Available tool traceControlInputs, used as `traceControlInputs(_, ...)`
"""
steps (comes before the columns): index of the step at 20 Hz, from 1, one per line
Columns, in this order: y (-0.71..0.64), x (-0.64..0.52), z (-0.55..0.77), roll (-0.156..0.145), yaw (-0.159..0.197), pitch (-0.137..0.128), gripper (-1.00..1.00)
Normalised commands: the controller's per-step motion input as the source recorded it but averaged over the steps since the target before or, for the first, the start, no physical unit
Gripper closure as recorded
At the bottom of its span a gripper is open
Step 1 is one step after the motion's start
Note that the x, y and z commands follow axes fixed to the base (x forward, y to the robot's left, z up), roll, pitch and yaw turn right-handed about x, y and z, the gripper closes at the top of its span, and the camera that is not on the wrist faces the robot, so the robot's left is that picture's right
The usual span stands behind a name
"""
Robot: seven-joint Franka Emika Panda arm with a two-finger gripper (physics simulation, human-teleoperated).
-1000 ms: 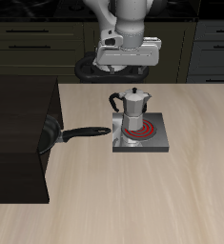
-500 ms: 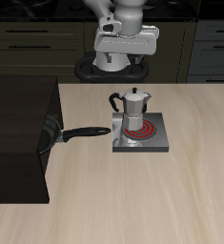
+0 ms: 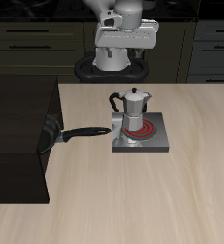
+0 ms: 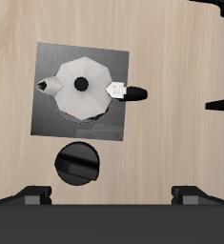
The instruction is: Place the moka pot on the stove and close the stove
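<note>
Up and back goes the empty, spread gripper, moka pot seated on the glowing stove; next, descend squarely over its knob.

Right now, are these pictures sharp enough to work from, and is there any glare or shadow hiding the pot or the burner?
Exterior view: sharp, evenly lit, no glare; the moka pot covers part of the red coil on the stove, and the frying pan merges into the large black box. Wrist view: crisp, flat light, a faint reflection on the stove plate; the stove knob reads clearly.
</note>
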Motion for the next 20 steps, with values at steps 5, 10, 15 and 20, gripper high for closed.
traceControlInputs(5,0.06,-0.23,-0.05,0.013,0.052,0.005,-1.0)
traceControlInputs(10,0.0,-0.17,-0.12,0.011,0.069,0.022,-1.0)
traceControlInputs(15,-0.08,-0.01,-0.05,-0.011,0.075,0.026,-1.0)
traceControlInputs(20,-0.05,-0.04,-0.02,-0.022,0.074,0.009,-1.0)
